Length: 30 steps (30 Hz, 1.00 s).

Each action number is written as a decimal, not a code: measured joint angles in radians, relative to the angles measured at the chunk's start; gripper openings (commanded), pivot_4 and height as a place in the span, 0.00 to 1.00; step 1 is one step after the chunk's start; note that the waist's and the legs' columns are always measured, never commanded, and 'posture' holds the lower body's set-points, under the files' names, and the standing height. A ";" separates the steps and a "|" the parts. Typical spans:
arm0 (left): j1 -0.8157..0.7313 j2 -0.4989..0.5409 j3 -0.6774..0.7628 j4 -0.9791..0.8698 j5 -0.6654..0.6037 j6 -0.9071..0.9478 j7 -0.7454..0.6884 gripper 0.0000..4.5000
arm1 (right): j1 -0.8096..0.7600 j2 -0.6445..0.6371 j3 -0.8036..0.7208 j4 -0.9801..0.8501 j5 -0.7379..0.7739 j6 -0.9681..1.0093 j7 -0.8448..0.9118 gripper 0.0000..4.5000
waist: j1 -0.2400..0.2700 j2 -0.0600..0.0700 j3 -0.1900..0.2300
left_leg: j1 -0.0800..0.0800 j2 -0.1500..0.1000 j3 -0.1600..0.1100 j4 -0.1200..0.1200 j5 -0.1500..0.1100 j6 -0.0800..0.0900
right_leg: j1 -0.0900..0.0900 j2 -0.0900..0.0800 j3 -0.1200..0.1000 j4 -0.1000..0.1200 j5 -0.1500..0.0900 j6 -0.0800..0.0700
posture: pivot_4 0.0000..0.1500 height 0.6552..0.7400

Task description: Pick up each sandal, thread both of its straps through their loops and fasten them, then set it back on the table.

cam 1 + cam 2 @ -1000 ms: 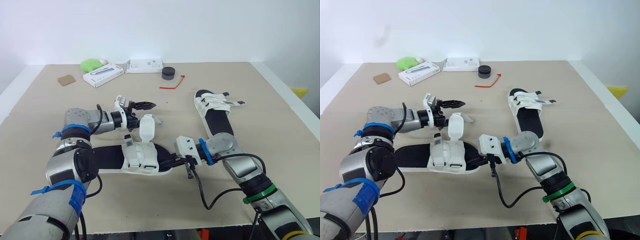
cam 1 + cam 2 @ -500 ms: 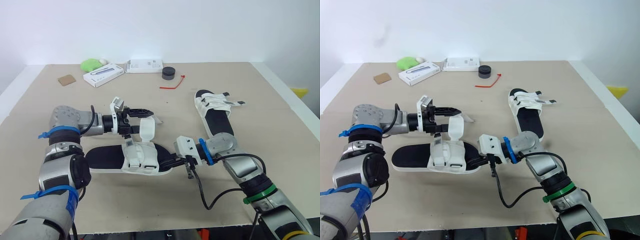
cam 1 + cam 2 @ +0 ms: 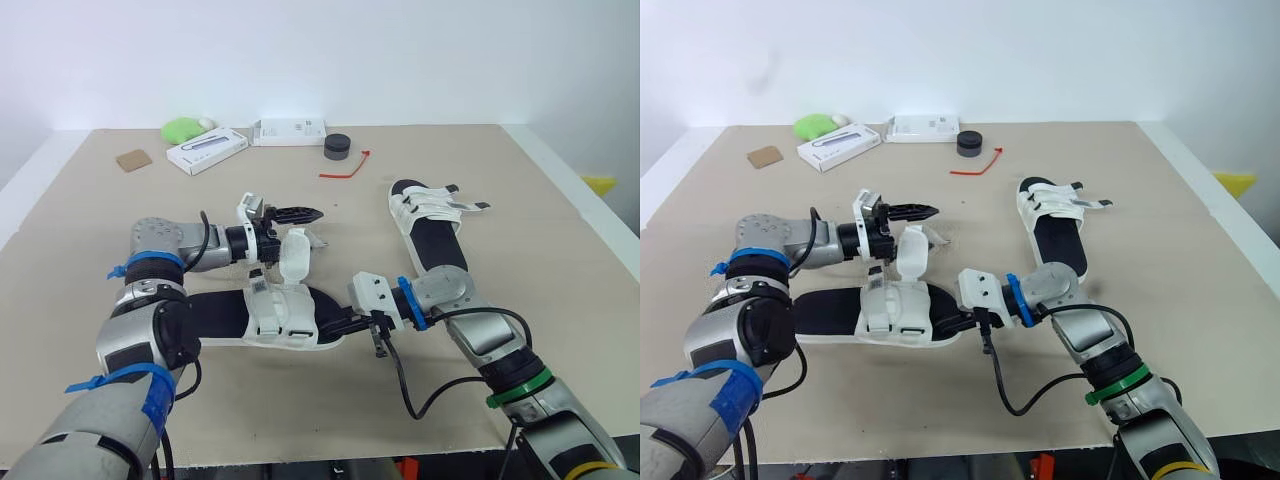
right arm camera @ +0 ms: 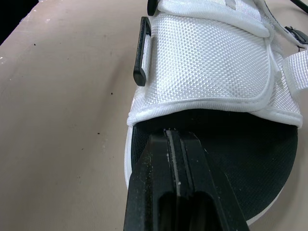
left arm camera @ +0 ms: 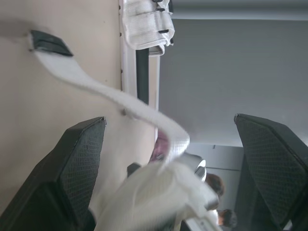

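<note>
Two sandals, head camera: the near sandal lies flat on the table between the arms, its toe toward the right arm. The far sandal lies well apart beyond that arm, with white straps across it.
Loose strap: one white strap of the near sandal stands up from the sandal's far side, unfastened.
Left gripper: the left gripper hovers just beyond that strap, above the table.
Right gripper: the right gripper sits low at the near sandal's toe.
Far edge of the table: a green object, two white boxes, a black round puck, a red tie and a brown card square (all well apart from both sandals).
Left wrist camera: the black fingers are spread wide and hold nothing. The loose strap crosses the gap between them and ends in a black tip, and the far sandal lies beyond.
Right wrist camera: the fingers are pressed together with nothing between them, their tips over the black footbed at the toe. The front white band is just ahead, with a black loop on its side.
</note>
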 measured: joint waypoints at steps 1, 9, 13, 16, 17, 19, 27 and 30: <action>-0.005 0.000 0.001 0.007 0.001 -0.008 0.000 0.98 | 0.000 0.000 0.000 0.000 0.000 0.001 0.000 0.00 | 0.000 0.000 0.000 | 0.000 0.000 0.000 0.000 0.000 0.000 | 0.000 0.000 0.000 0.000 0.000 0.000 | 1.00 1.00; -0.020 0.006 0.017 0.028 0.018 -0.046 -0.001 0.35 | 0.000 0.000 0.000 0.000 0.000 0.003 0.000 0.00 | 0.000 0.000 0.000 | 0.000 0.000 0.000 0.000 0.000 0.000 | 0.000 0.000 0.000 0.000 0.000 0.000 | 1.00 1.00; -0.020 0.019 0.016 0.027 0.025 -0.044 -0.003 0.01 | 0.000 0.000 0.000 0.000 0.000 0.002 0.001 0.00 | 0.000 0.000 0.000 | 0.000 0.000 0.000 0.000 0.000 0.000 | 0.000 0.000 0.000 0.000 0.000 0.000 | 1.00 1.00; -0.012 0.034 0.003 0.000 0.036 -0.046 -0.012 0.01 | 0.000 0.000 0.000 0.000 0.000 0.002 0.003 0.00 | 0.000 0.000 0.000 | 0.000 0.000 0.000 0.000 0.000 0.000 | 0.000 0.000 0.000 0.000 0.000 0.000 | 1.00 1.00; -0.008 0.035 -0.003 -0.010 0.039 -0.049 -0.020 0.01 | 0.000 -0.001 0.000 0.000 0.000 0.002 0.003 0.00 | 0.000 0.000 0.000 | 0.000 0.000 0.000 0.000 0.000 0.000 | 0.000 0.000 0.000 0.000 0.000 0.000 | 1.00 1.00; 0.017 0.028 -0.041 -0.080 0.054 -0.075 -0.048 0.01 | 0.000 0.000 0.000 -0.001 0.000 0.002 0.004 0.00 | 0.000 0.000 0.000 | 0.000 0.000 0.000 0.000 0.000 0.000 | 0.000 0.000 0.000 0.000 0.000 0.000 | 1.00 1.00; 0.285 0.044 -0.426 -0.802 0.144 -0.311 -0.271 0.01 | -0.002 -0.007 0.001 -0.007 0.000 0.002 0.009 0.00 | 0.001 0.000 0.000 | -0.001 0.003 0.001 0.000 -0.001 -0.005 | -0.001 0.001 0.003 0.000 0.003 -0.004 | 1.00 1.00; 0.396 0.119 -0.565 -1.060 0.217 -0.472 -0.354 0.01 | 0.000 -0.005 0.002 -0.009 -0.001 0.003 0.009 0.00 | -0.001 0.000 0.000 | 0.000 0.002 0.003 0.000 -0.001 -0.005 | -0.001 0.001 0.006 0.000 0.001 0.000 | 1.00 1.00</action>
